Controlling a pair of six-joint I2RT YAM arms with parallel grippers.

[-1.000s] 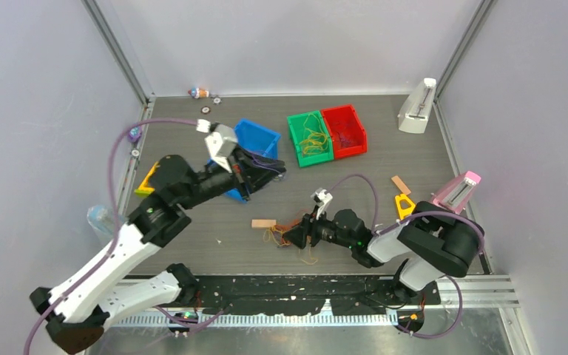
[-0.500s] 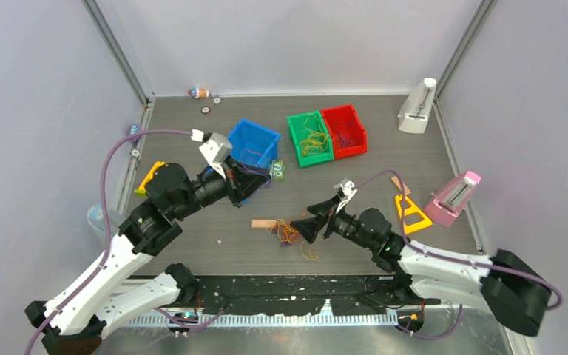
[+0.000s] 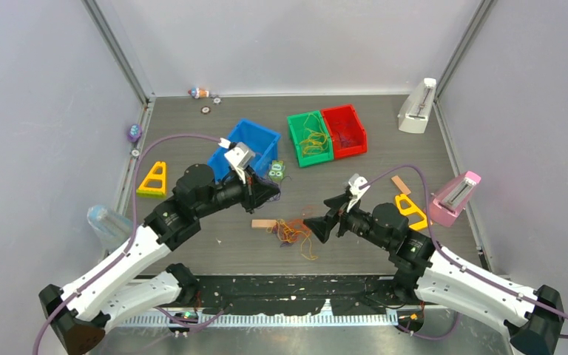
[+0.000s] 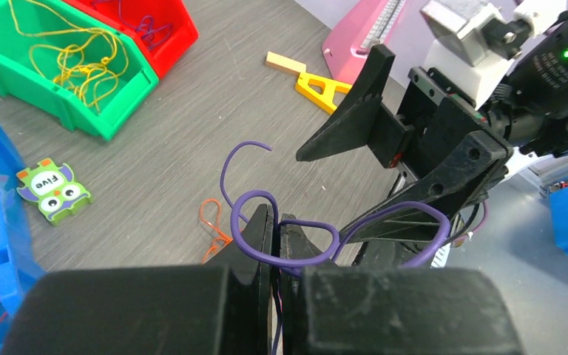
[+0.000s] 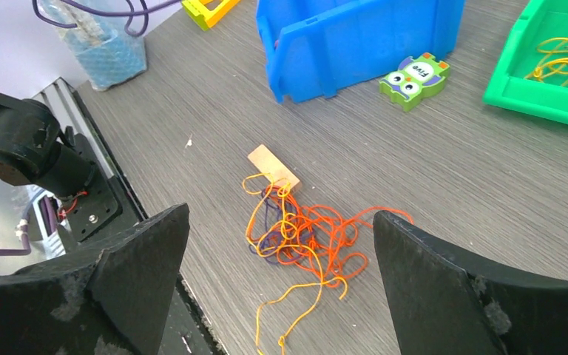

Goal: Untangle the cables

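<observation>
The surface [image 3: 384, 126] is dark grey and walled on three sides. The left arm [image 3: 133, 251] and right arm [image 3: 458, 277] both reach toward its near centre.

Three bins stand toward the far side. The blue bin [image 3: 255, 140] is on the left. The green bin [image 3: 293, 134] and red bin [image 3: 360, 133] stand side by side to its right, touching. Yellow cables [image 3: 312, 140] lie in the green bin.

The right end effector [image 3: 319, 218] is spread wide and holds nothing. It sits just right of the tangle [image 3: 290, 231], an orange-red, yellow and purple bunch lying flat on the surface, near centre.

The left end effector [image 3: 270, 191] is clamped narrow on a purple cable [image 4: 296, 240]. The cable loops out on both sides of the fingertips and is raised above the surface.

An owl block [image 3: 276, 171] lies just right of the blue bin. A wooden block [image 3: 263, 223] touches the tangle's left edge.
</observation>
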